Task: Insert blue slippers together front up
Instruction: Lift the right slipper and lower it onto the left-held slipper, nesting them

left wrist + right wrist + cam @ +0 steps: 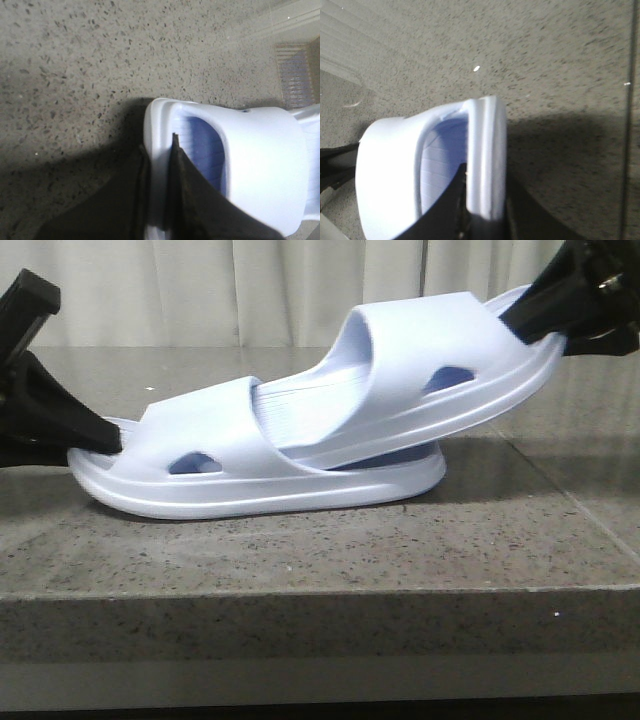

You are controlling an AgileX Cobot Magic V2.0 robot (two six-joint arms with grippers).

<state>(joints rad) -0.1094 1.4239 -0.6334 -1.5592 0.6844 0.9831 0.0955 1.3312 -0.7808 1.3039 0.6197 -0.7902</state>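
Two pale blue slippers meet in the middle of the table. The lower slipper (260, 490) lies flat with its sole down. My left gripper (100, 437) is shut on its toe rim at the left. The upper slipper (420, 350) tilts up to the right, its heel end pushed under the lower one's strap (215, 425). My right gripper (528, 318) is shut on its raised toe. In the left wrist view my left gripper (159, 145) pinches the toe rim of the lower slipper (260, 160). In the right wrist view my right gripper (485, 187) clamps the rim of the upper slipper (385, 175).
The grey speckled stone table (300, 550) has its front edge (300, 590) close below the slippers. A pale curtain (200, 290) hangs behind. A seam in the tabletop (560, 490) runs at the right.
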